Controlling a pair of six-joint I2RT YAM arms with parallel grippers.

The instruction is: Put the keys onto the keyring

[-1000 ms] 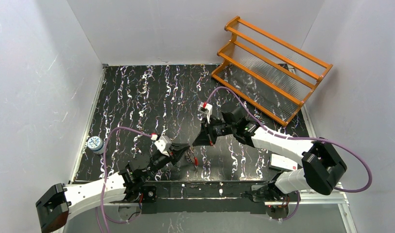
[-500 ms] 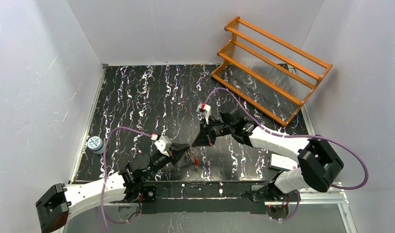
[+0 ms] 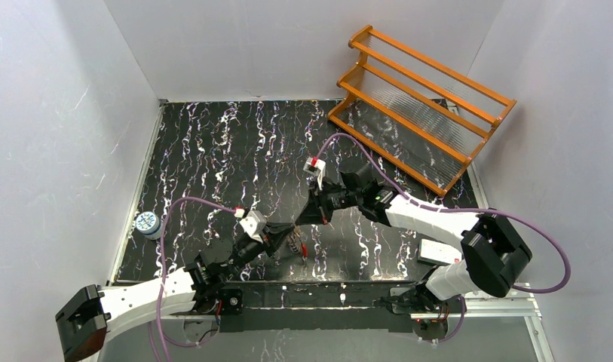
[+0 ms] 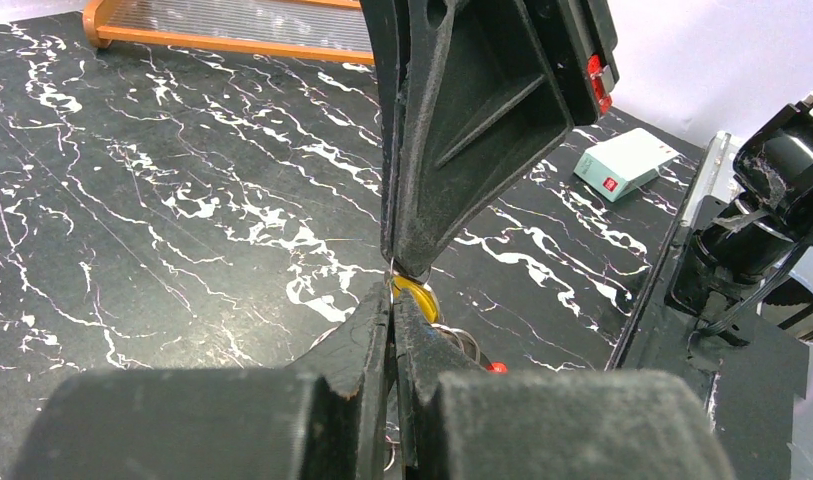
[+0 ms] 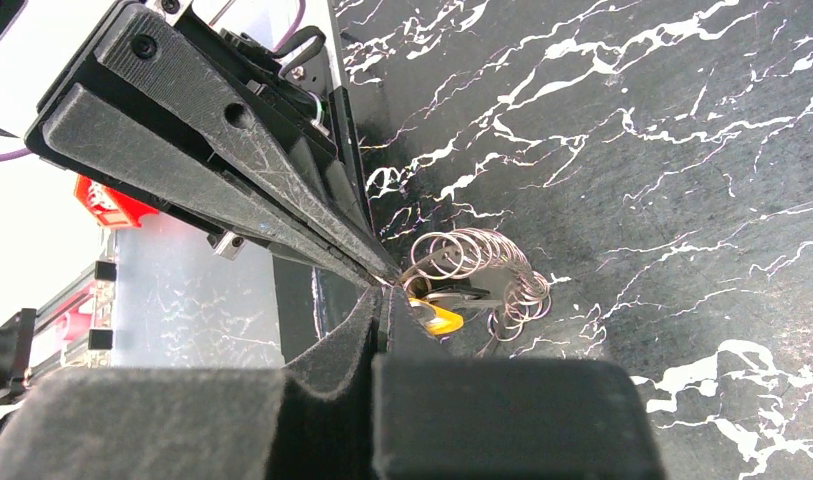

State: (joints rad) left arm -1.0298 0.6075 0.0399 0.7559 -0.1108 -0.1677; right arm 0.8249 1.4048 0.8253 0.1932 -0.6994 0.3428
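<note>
Two clenched tip-to-tip: left end effector (image 4: 392,297), right end effector (image 5: 382,296); keyring (image 5: 469,252), gold key (image 5: 438,318) alongside.

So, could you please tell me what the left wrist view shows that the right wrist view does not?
Only the left wrist view shows the orange rack at the far edge, the small pale box with a red button, and the keyring's red section. Only the right wrist view shows the keyring's silvery coils clearly. Both show the gold key, the black marbled table, and the shut left gripper and right gripper meeting tip to tip at the key.
</note>
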